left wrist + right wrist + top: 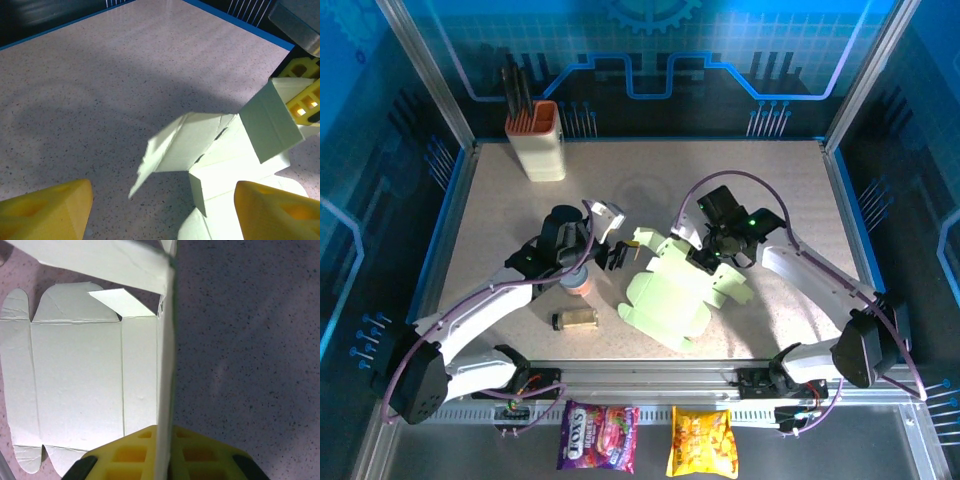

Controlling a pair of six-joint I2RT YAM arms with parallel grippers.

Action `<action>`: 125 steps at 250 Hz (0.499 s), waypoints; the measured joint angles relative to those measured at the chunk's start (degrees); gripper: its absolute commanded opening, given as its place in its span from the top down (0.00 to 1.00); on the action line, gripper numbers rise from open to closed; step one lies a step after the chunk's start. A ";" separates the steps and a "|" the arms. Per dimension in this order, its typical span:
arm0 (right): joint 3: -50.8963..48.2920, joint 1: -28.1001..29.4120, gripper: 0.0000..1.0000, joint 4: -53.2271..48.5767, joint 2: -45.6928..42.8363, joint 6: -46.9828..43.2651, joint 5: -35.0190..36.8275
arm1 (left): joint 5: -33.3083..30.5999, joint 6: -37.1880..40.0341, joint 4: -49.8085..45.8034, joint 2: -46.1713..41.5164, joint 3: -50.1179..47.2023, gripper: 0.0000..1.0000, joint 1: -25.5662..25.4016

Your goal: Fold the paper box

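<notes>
Left arm point(490, 300) bent inward, jaws wide apart; right arm point(810, 270) with jaws clamped on the paper box point(665, 300)

The top camera sits high behind the arm bases and looks down and forward, taking in the whole table point(520, 220). The left wrist camera rides high and looks slantwise across the tabletop, framed by the spread yellow tips of the left gripper point(162, 202). The right wrist camera stares almost straight down from very close. All three views share the paper box point(665, 295) at mid-table.
</notes>
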 measured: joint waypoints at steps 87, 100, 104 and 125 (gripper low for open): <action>0.00 0.00 0.88 -1.31 0.04 -4.00 -3.13 | 2.84 2.64 2.99 4.72 -1.18 0.36 0.00; 0.00 0.00 0.88 -1.31 0.13 -4.00 -3.21 | 3.87 3.17 3.34 5.51 -1.18 0.45 0.00; 0.00 0.00 0.88 -1.31 0.13 -4.00 -3.21 | 4.15 2.69 3.43 5.75 -1.18 0.48 0.00; 0.00 0.00 0.89 -1.29 0.15 -3.89 -3.19 | 5.53 3.34 4.02 6.62 -1.18 0.63 0.00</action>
